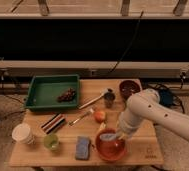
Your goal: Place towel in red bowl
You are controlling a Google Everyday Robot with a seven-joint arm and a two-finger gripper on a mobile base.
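Camera view: gripper (119, 134) over bowl (111, 148) near right on counter (138, 150), jaws' state unclear, pale towel (109, 136) beneath, probably light, limp, best pinched at a fold.

Light wooden rectangular table (148, 150), stuff spread across the top. Far left: green rectangular plastic tray (38, 92). Far right: small dark maroon bowl (129, 89), small dark cup (108, 99) just left of it. Middle: long utensil lying diagonal (92, 101), a smaller one (81, 117) below it, round orange fruit (100, 116) beside that. Left front: dark striped flat packet (54, 123), white paper cup (22, 133), small green cup (51, 142). Front centre: thick blue rectangular sponge (82, 148), wide shallow orange-red bowl (104, 149) just right of it. Pincer (113, 135) is over that bowl, at a pale grey-blue cloth (108, 136).
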